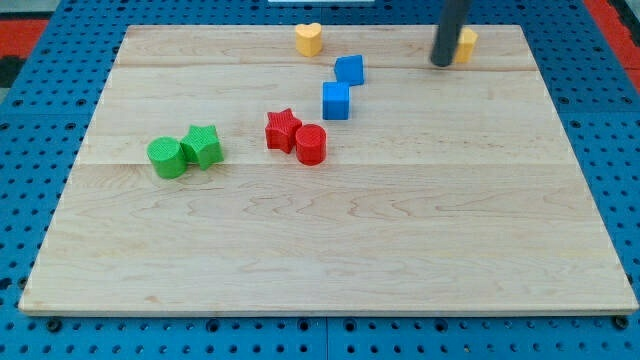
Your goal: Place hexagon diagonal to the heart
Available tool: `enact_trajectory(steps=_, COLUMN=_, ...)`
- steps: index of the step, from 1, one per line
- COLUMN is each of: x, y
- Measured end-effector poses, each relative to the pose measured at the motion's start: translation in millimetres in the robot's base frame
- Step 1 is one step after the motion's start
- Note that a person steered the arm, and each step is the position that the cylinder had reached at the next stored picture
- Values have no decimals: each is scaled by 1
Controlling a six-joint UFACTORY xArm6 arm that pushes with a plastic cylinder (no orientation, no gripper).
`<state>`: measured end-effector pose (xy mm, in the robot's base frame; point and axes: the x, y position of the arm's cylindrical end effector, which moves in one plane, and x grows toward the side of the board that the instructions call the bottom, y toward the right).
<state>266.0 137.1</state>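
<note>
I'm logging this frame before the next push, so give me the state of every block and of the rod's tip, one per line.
my tip: down on the board, touching the yellow hexagon's left side
yellow hexagon: top right, partly hidden by the rod
yellow heart: alone, top edge
two blue blocks: close together
red star: touching the red cylinder
green cylinder: touching the green star

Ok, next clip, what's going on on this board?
A single arm with a dark rod is pushing blocks on a wooden board. My tip sits at the view's top right, right against the yellow hexagon, which it partly hides. The yellow heart lies further left along the top edge, so both are roughly in one row, not yet diagonal. Two blue blocks, a red star, red cylinder and two green blocks sit apart from the tip.
</note>
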Motion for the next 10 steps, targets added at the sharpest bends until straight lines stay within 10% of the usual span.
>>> enact_trajectory(steps=5, x=-21, y=109)
enact_trajectory(steps=8, x=-24, y=-56)
enact_trajectory(steps=10, x=-20, y=48)
